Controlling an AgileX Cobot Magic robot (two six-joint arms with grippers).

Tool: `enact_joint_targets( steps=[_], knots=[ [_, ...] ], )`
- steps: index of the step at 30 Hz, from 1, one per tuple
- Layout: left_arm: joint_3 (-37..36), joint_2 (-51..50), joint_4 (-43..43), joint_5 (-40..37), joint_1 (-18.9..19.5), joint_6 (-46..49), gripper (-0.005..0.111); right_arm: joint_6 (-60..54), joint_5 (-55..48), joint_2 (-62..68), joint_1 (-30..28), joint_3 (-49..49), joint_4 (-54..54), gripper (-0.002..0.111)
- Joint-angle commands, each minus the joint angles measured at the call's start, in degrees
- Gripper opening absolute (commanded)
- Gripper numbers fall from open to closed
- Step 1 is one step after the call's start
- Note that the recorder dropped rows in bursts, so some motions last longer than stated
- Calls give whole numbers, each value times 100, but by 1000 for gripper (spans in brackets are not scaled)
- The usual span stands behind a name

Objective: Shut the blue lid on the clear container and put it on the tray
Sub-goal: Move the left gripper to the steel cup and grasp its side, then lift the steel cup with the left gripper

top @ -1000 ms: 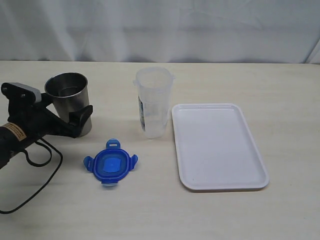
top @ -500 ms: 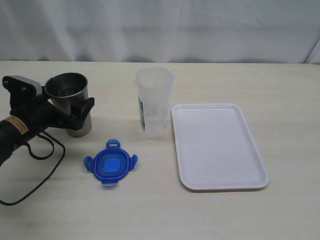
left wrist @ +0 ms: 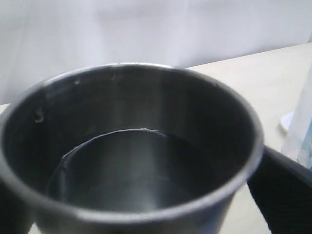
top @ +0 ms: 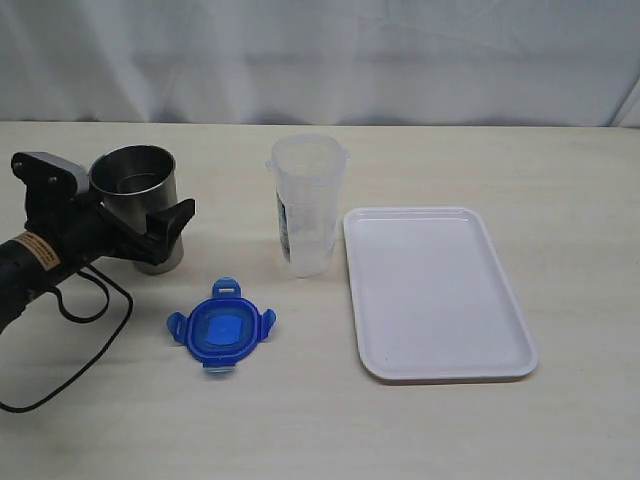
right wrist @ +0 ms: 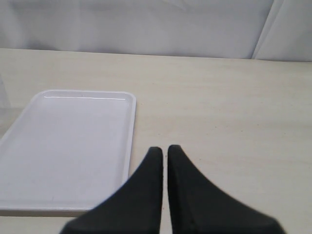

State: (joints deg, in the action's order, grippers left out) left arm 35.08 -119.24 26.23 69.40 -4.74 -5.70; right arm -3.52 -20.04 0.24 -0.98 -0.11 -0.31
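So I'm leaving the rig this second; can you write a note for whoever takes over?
Left gripper: jaws open, straddling the steel tumbler, not a job item.
Right gripper: jaws shut, empty, near the tray.
Blue lid lies flat on the table, apart from the clear container, which stands open beside the tray.
Done: nothing yet. Left: fit and snap the lid, then set the container on the tray.

Clear container [top: 308, 205]: tall, translucent, upright, uncovered, placed just beside tray [top: 437, 292]. Tray: white, flat, rectangular. Blue lid [top: 221, 327]: laid flat, flaps spread, well apart from tray.
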Motion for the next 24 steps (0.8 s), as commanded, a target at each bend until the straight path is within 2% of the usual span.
enact_joint_targets(
  steps=[1, 24],
  knots=[
    [71, -18, 13, 56, -2, -52, 105, -15, 23, -24, -21, 11, -39, 4],
    [69, -18, -104, 56, -2, -52, 105, -15, 23, -24, -21, 11, -39, 4]
  ],
)
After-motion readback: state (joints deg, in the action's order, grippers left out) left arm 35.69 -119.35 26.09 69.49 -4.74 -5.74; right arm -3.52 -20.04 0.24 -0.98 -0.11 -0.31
